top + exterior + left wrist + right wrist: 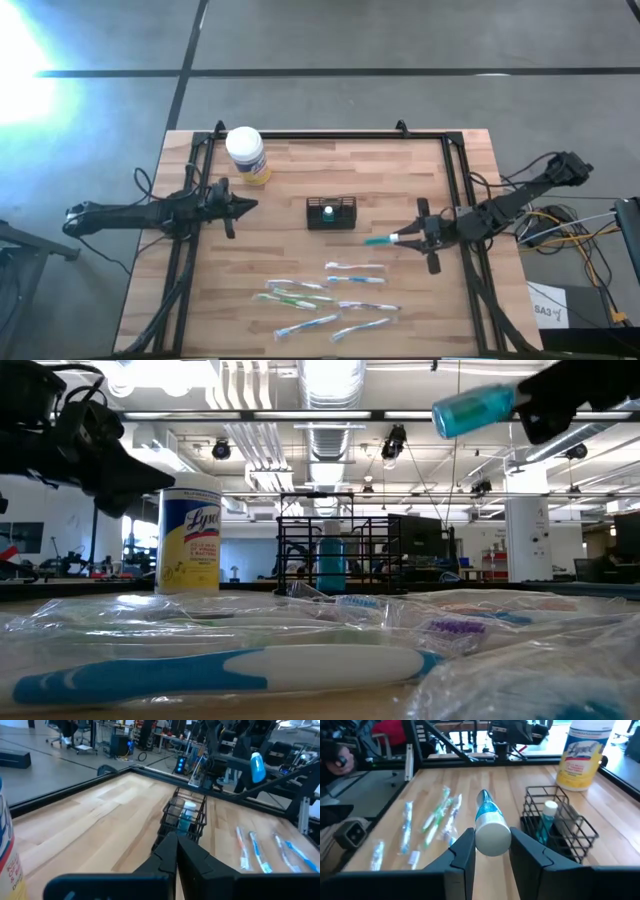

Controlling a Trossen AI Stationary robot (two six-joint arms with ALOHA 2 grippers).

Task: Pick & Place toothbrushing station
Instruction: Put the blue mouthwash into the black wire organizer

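Gripping a blue tube (487,822), right pincer (491,851) beside caddy (559,822)

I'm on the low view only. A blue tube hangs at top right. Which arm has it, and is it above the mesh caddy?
Observer: The right gripper is shut on the tube, beside the caddy on the right arm's side, not above it.
Operator: Is the caddy empty?
Observer: No, one teal bottle with a white cap stands inside.
Operator: And the left arm?
Observer: The left gripper is shut, on the caddy's other side, near the jar.
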